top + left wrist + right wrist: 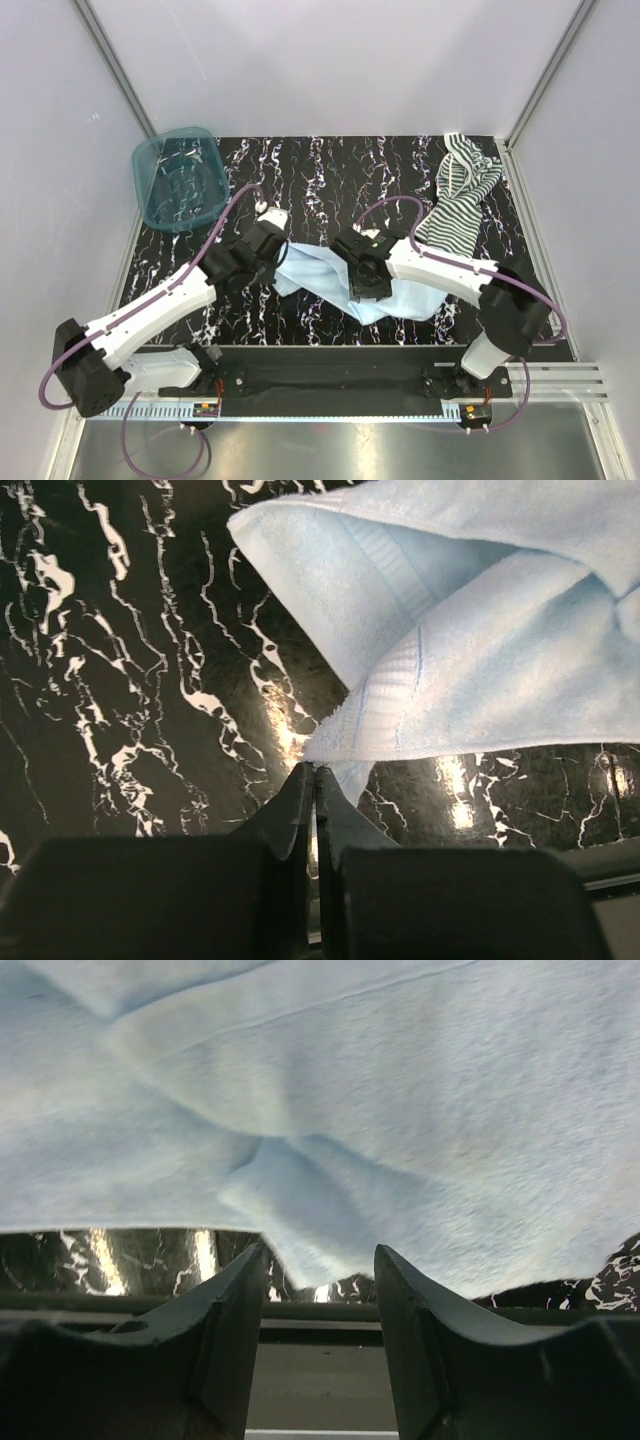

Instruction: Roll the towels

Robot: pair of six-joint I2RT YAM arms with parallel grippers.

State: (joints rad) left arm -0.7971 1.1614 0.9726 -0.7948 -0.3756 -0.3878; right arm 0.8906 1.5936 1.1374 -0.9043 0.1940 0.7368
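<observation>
While on tbl [330,190]: 2 towels [310,270] [460,205], 1 bskt [180,180]

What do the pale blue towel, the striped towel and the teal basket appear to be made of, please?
Pale blue cloth towel: soft matte terry, likely cotton; fuzzy pile, flat woven band.
Green-and-white striped cloth towel: soft fabric, crumpled limply; weave too small to tell.
Teal rectangular basket: translucent plastic, probably; the black marbled tabletop shows through.

Teal see-through plastic basket [172,134] at far-left corner, black white-veined tabletop [330,170], pale walls [330,60] around
</observation>
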